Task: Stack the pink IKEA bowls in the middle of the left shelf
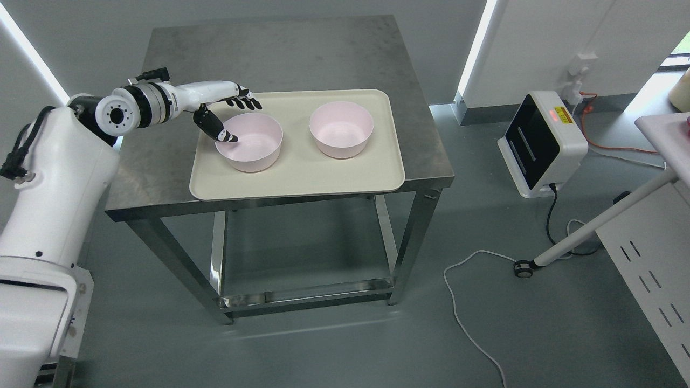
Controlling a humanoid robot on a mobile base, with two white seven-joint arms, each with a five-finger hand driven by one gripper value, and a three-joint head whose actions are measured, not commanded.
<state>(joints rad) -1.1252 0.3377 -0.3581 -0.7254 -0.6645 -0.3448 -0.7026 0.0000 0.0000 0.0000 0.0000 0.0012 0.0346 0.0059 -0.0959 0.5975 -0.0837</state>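
Observation:
Two pink bowls stand apart on a cream tray [302, 180] on the steel table. The left bowl [256, 145] is near the tray's left side, the right bowl [340, 129] near its middle right. My left hand [237, 118] reaches in from the left and hovers at the left bowl's rim. Its thumb [216, 129] points down over the near-left rim into the bowl, and its other fingers [245, 102] stretch above the far rim. The hand is spread and holds nothing. The right arm does not show.
The steel table [161, 178] has an open frame of rails beneath. A white device [542, 143] with a red light sits on the floor at right, with cables [463, 302] trailing across the floor. A white furniture leg with a castor [523, 268] stands at far right.

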